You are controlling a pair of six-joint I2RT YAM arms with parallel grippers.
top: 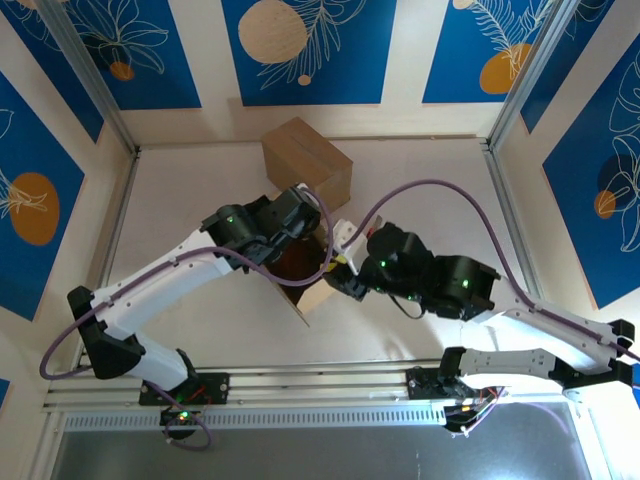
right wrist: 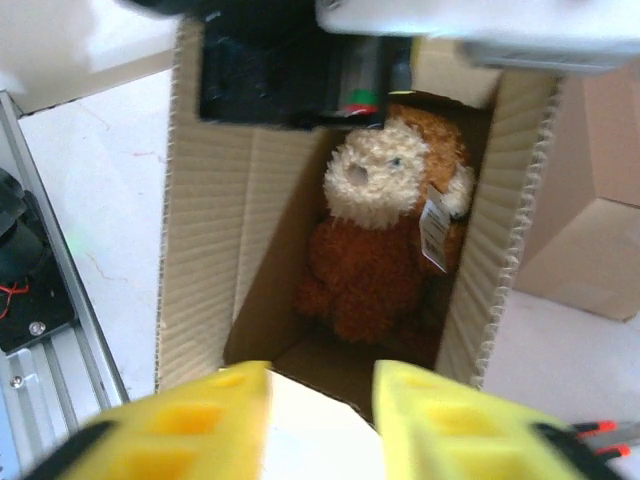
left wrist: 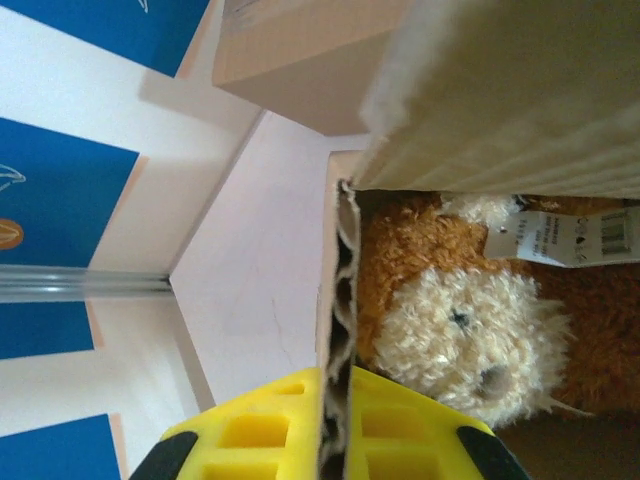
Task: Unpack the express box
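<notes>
Express box [top: 316, 300] sits open at mid-desk [top: 200, 200], between the two arms, with one flap folded out toward the near edge. A second, closed carton [top: 308, 162] stands just behind it, toward the back wall.

Top external: the arms cover most of the opening, so the contents are not legible. The left gripper [top: 312, 225] is at the box's far-left side and the right gripper [top: 345, 275] at its near-right side.

Right wrist: looks straight down into the box [right wrist: 210, 250]. A brown teddy bear [right wrist: 375, 230] with a cream muzzle lies on the bottom, head toward the far end, with a white tag [right wrist: 435, 230] at its side. The left arm [right wrist: 290, 70] spans the far rim. The closed carton [right wrist: 590, 230] is off to the right, apart from the box. The right gripper [right wrist: 322, 385] hovers above the near end with its yellow fingers apart and a pale flap surface between them. They do not clamp it.

Left wrist: close view along the box wall [left wrist: 338, 300], corrugated edge visible. The left gripper [left wrist: 335, 400] is pinched narrow on that wall, one yellow finger [left wrist: 250, 435] outside and one inside. The bear's face [left wrist: 450, 320] is just inside the wall, its barcode tag [left wrist: 560, 235] above it. The closed carton [left wrist: 300, 50] and bare desk [left wrist: 250, 280] lie beyond.
</notes>
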